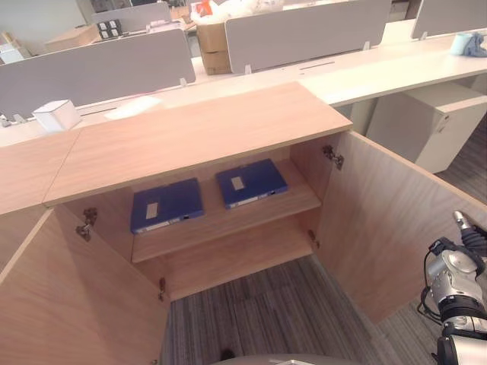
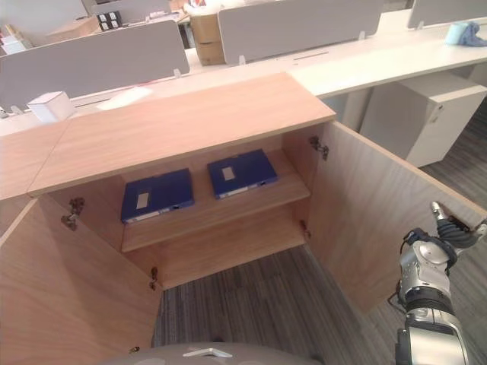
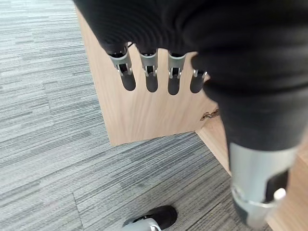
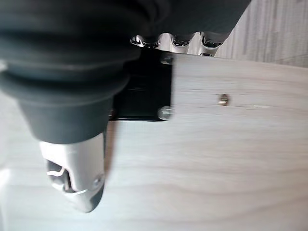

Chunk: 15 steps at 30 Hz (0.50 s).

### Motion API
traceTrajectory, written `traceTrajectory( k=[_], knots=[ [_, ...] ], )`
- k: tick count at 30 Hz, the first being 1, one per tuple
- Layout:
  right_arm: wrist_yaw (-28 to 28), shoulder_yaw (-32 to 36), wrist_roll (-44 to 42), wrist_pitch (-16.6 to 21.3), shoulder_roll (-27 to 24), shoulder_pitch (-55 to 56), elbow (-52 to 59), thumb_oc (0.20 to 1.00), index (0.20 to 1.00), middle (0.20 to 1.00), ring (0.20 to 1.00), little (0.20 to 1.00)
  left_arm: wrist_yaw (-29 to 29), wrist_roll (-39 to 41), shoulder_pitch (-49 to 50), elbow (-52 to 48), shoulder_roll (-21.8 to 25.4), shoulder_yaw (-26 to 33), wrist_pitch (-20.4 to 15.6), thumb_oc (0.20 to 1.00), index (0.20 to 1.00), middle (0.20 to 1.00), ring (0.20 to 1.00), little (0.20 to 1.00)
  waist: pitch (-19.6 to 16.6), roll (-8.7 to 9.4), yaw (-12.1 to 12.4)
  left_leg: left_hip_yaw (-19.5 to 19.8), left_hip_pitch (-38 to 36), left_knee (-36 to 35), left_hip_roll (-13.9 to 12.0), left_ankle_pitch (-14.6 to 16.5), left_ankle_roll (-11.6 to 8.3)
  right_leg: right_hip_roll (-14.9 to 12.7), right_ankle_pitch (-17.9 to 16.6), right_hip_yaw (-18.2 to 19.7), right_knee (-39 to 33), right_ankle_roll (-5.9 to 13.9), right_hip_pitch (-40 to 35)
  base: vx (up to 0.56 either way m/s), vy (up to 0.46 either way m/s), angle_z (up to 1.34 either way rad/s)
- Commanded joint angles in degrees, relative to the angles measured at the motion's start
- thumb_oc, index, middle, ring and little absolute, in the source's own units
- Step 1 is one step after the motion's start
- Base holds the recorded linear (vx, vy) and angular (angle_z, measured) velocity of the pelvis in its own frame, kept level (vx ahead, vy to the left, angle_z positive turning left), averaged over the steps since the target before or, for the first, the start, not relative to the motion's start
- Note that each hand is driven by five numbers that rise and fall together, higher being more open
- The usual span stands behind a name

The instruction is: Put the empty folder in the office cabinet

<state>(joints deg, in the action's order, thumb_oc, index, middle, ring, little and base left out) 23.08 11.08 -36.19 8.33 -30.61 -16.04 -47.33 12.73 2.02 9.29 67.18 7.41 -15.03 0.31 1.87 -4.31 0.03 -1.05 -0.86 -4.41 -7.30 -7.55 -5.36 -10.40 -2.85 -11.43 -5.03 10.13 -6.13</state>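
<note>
Folders first: two flat dark-blue folders lie side by side on the upper shelf (image 1: 228, 220) of the open light-wood office cabinet (image 1: 198, 133), one blue folder (image 1: 166, 204) toward the robot's left, the other blue folder (image 1: 250, 182) to its right, slightly apart, each with a pale label on its cover. Both cabinet doors stand wide open. The right hand (image 4: 72, 159) rests at the edge of the right wooden door (image 1: 388, 220), well apart from the folders; its fingers reach over that edge and are spread open. The left hand (image 3: 159, 29) hangs over the grey striped carpet (image 3: 43, 134) beside the left door, fingers (image 3: 151, 77) straight and holding nothing.
</note>
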Motion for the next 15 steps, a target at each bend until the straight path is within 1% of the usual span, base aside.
traceTrajectory(
  k=[1, 2, 5, 6, 7, 8, 10, 11, 12, 13, 14, 15],
  knots=[
    [-19.19, -9.59, -7.54, -2.23, 2.25, -5.52, 2.58, 1.0, 1.0, 1.0, 1.0, 1.0, -2.91, 0.89, -4.35, 2.73, 2.62, 1.04, -0.91, 1.0, 1.0, 1.0, 1.0, 1.0, 0.24, 2.35, 2.97, -1.22, 1.89, -0.59, 1.62, 2.71, -1.1, 4.12, 7.49, -2.02, 4.62, -4.79, 0.32, 0.01, -0.022, -0.08],
    [-19.26, -9.65, -7.58, -2.23, 2.22, -5.59, 2.51, 1.0, 1.0, 1.0, 1.0, 1.0, -2.92, 0.88, -4.36, 2.76, 2.6, 1.1, -0.92, 1.0, 1.0, 1.0, 1.0, 1.0, 0.26, 2.34, 2.91, -1.2, 1.89, -0.59, 1.62, 2.71, -1.1, 4.12, 7.5, -2.03, 4.62, -4.79, 0.3, 0.0, -0.027, -0.09],
    [-27.62, -18.07, -7.0, -6.81, 2.65, -5.53, 6.32, 1.0, 1.0, 1.0, 1.0, 1.0, -5.02, 0.0, -4.95, 3.22, 2.68, 1.12, -1.14, 1.0, 1.0, 1.0, 1.0, 1.0, 0.46, 2.58, 3.45, -1.14, 2.13, -0.59, 1.37, 2.11, -1.49, 4.31, 7.57, -2.33, 4.75, -5.08, 0.24, -0.01, -0.031, -0.1],
    [-30.76, -21.57, -6.39, -8.39, 2.89, -5.05, 8.78, 1.0, 1.0, 1.0, 1.0, 1.0, -5.74, -0.42, -5.01, 3.29, 2.68, 1.12, -1.09, 1.0, 1.0, 1.0, 1.0, 1.0, 0.69, 2.69, 3.62, -1.16, 1.96, -0.59, 1.29, 1.98, -1.62, 4.34, 7.71, -2.39, 4.82, -5.18, -0.01, -0.01, -0.044, -0.12],
    [-37.31, -29.6, -5.33, -12.22, 2.99, -3.39, 15.51, 1.0, 1.0, 1.0, 1.0, 1.0, -7.27, -1.28, -5.24, 3.26, 2.56, 0.83, -1.37, 1.0, 1.0, 1.0, 1.0, 1.0, 0.91, 2.7, 3.8, -1.12, 2.16, -0.59, 1.05, 1.48, -1.93, 4.45, 7.76, -2.7, 4.87, -5.34, 0.04, -0.01, -0.032, -0.11],
    [-37.31, -29.6, -5.33, -12.23, 2.97, -3.39, 15.52, 1.0, 1.0, 1.0, 1.0, 1.0, -7.27, -1.28, -5.24, 3.26, 2.55, 0.83, -1.37, 1.0, 1.0, 1.0, 1.0, 1.0, 0.76, 2.67, 3.75, -1.06, 2.38, -0.59, 1.04, 1.39, -1.91, 4.47, 7.64, -2.75, 4.81, -5.33, 0.22, -0.02, -0.028, -0.14],
    [-44.56, -38.76, -3.16, -15.62, 1.23, -1.67, 23.9, 1.0, 1.0, 1.0, 1.0, 1.0, -8.85, -1.99, -5.39, 3.08, 2.36, 0.74, -1.77, 1.0, 1.0, 1.0, 1.0, 1.0, 1.06, 2.71, 3.87, -0.94, 2.54, -0.59, 0.84, 1.01, -2.19, 4.54, 7.84, -3.07, 4.86, -5.51, 0.18, -0.01, -0.022, -0.17],
    [-44.56, -38.76, -3.16, -15.62, 1.23, -1.67, 23.9, 1.0, 1.0, 1.0, 1.0, 1.0, -8.85, -1.99, -5.39, 3.08, 2.36, 0.74, -1.77, 1.0, 1.0, 1.0, 1.0, 1.0, 1.02, 2.7, 3.86, -0.93, 2.58, -0.59, 0.84, 1.01, -2.19, 4.54, 7.84, -3.09, 4.85, -5.51, 0.22, -0.03, -0.04, -0.25],
    [-53.64, -50.54, -1.67, -18.84, -4.34, -0.76, 36.33, 1.0, 1.0, 1.0, 1.0, 1.0, -10.34, -2.35, -5.64, 1.68, 2.14, 0.87, -2.68, 1.0, 1.0, 1.0, 1.0, 1.0, 1.73, 2.62, 4.12, -0.76, 2.86, -0.59, 0.42, 0.31, -2.75, 4.64, 8.35, -3.67, 4.79, -5.72, 0.01, -0.02, -0.028, -0.27],
    [-53.6, -50.58, -1.73, -18.91, -4.5, -0.73, 36.49, 1.0, 1.0, 1.0, 1.0, 1.0, -10.34, -2.36, -5.62, 1.67, 2.05, 0.89, -2.68, 1.0, 1.0, 1.0, 1.0, 1.0, 1.68, 2.52, 4.04, -0.7, 2.92, -0.59, 0.41, 0.3, -2.76, 4.66, 8.35, -3.74, 4.79, -5.72, 0.04, -0.04, -0.057, -0.25],
    [-54.56, -53.66, -1.71, -18.32, -4.83, -0.86, 37.89, 1.0, 1.0, 1.0, 1.0, 1.0, -10.58, -2.09, -5.88, 0.93, 2.14, 0.8, -2.99, 1.0, 1.0, 1.0, 1.0, 1.0, 1.96, 2.5, 4.53, -0.46, 3.2, -0.59, 0.29, -0.13, -3.01, 4.74, 8.48, -4.06, 4.72, -5.83, -0.02, -0.02, -0.034, -0.09],
    [-55.34, -54.74, -2.25, -18.35, -5.6, -0.54, 39.01, 1.0, 1.0, 1.0, 1.0, 1.0, -10.69, -2.0, -5.76, 0.3, 2.18, 0.85, -3.15, 1.0, 1.0, 1.0, 1.0, 1.0, 2.1, 2.49, 4.61, -0.25, 3.31, -0.59, 0.28, -0.29, -3.1, 4.78, 8.54, -4.23, 4.66, -5.86, -0.07, -0.02, -0.056, 0.07]
  ],
)
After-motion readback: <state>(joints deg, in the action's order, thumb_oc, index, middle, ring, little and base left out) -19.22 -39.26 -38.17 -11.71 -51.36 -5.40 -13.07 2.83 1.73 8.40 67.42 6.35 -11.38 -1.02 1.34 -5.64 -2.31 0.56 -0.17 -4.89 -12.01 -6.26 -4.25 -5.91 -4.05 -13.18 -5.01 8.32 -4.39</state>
